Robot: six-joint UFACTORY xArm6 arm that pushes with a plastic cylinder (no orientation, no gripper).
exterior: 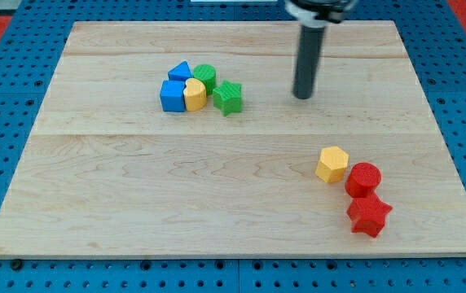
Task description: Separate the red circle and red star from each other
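The red circle (363, 178) sits at the view's lower right, touching the red star (369, 216) just below it. A yellow hexagon (331, 163) touches the circle's left side. My tip (302, 95) rests on the board well above and to the left of these blocks, roughly a third of the board's height away, touching no block.
A cluster sits at the view's upper left: blue triangle (181, 72), green circle (204, 76), blue cube (172, 96), yellow heart (195, 95) and green star (227, 98). The wooden board (135, 187) ends close below and right of the red star.
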